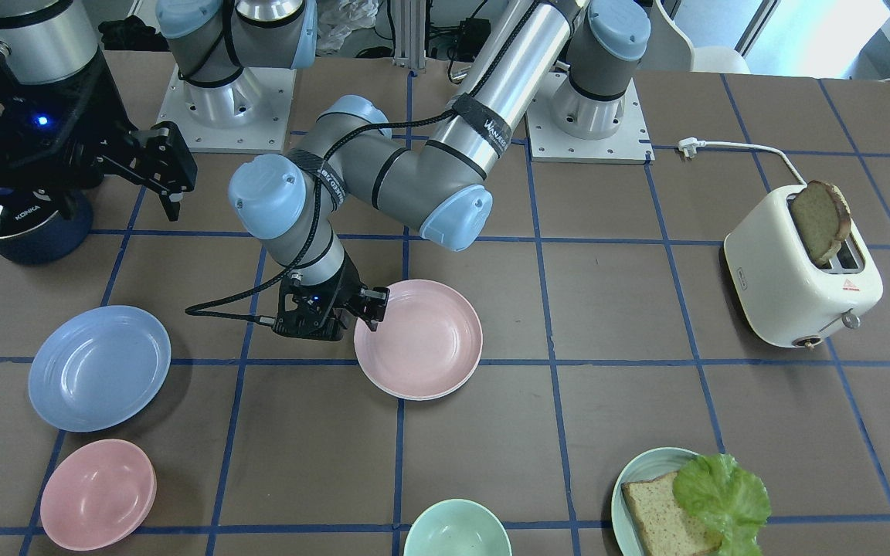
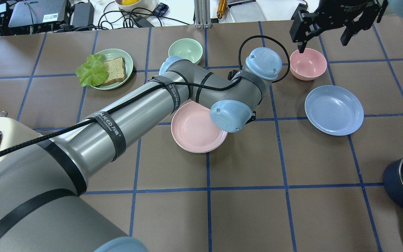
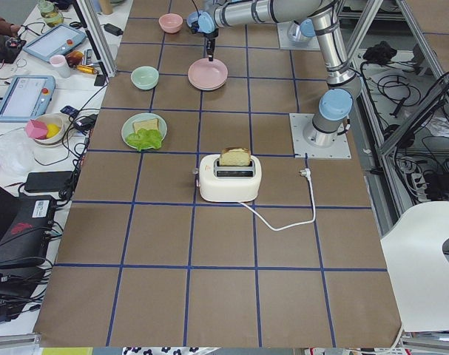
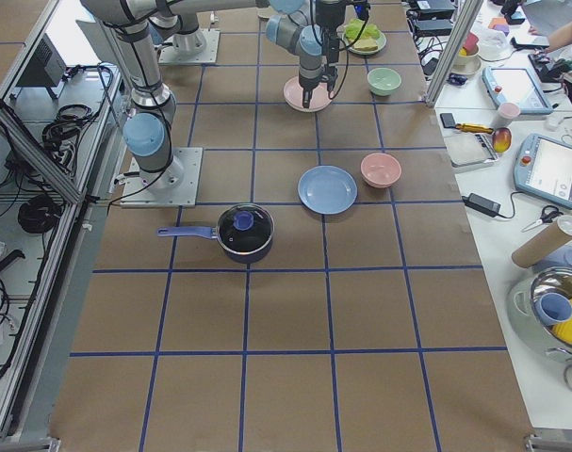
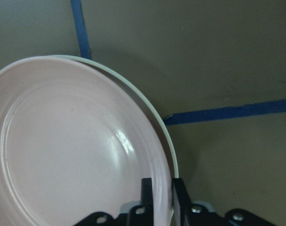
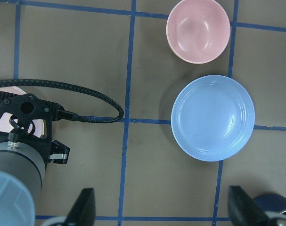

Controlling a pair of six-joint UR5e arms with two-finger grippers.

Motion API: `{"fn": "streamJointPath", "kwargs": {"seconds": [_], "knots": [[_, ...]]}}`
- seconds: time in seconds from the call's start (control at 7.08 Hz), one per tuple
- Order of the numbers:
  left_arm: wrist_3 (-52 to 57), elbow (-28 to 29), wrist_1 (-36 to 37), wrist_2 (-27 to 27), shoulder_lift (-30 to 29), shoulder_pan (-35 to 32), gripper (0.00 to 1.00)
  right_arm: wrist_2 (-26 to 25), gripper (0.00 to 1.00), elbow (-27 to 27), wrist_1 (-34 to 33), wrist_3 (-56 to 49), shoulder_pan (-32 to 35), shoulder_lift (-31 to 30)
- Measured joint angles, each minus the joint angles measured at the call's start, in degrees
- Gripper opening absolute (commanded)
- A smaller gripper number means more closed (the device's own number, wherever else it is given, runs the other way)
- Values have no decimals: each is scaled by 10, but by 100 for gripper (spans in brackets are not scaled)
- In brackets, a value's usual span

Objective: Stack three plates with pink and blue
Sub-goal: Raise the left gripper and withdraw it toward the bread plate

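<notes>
The pale pink plate lies on the cream-white plate, of which only a thin rim shows, near the table's middle. My left gripper is at the pink plate's edge. In the left wrist view its fingers are partly open at the pink rim. The light blue plate lies alone on the table; it also shows in the overhead view and the right wrist view. My right gripper hangs open and empty high above the table, beyond the blue plate.
A small pink bowl sits next to the blue plate. A green bowl, a teal plate with bread and lettuce, a toaster with a slice in it and a dark pot stand around the edges.
</notes>
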Motion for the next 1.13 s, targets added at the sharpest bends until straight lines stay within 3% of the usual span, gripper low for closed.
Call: {"fn": "streamJointPath", "kwargs": {"seconds": [0.42,0.71,1.13], "knots": [[7,4,-4,-2,33,9,95,0,100,0,0,-1,-2,0],[34,5,-30,-2,75,30,100,-2,100,1,0,-4,-10,2],[78,4,-69,-24,137,89,100,-6,100,-3,15,-3,-68,-1]]}}
